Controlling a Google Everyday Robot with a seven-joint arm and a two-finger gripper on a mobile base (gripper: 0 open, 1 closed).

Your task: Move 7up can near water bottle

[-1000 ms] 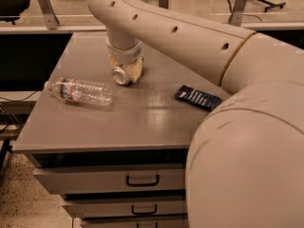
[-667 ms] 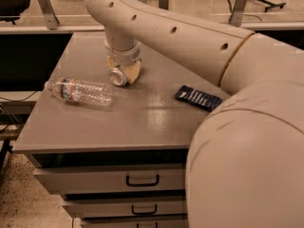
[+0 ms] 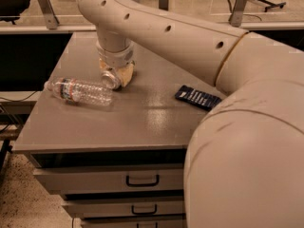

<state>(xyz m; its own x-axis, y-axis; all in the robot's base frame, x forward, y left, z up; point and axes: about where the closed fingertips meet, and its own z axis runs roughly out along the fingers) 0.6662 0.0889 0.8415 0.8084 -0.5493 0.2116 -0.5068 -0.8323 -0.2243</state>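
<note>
The water bottle (image 3: 80, 90) lies on its side at the left of the grey cabinet top (image 3: 142, 122), white cap pointing left. The 7up can (image 3: 111, 80) lies tilted just behind the bottle's base, its silver end facing the camera, almost touching the bottle. My gripper (image 3: 116, 74) reaches down from the big cream arm and its tan fingers (image 3: 126, 73) are shut around the can at the tabletop. Most of the can's body is hidden by the fingers.
A flat dark blue packet (image 3: 197, 97) lies at the right of the top, partly behind my arm. My arm's large cream body (image 3: 247, 141) blocks the right side. Drawers with handles (image 3: 142, 179) are below the front edge.
My gripper has moved the can a little to the left and toward the front, closer to the bottle's base. The bottle and the packet have not moved.
</note>
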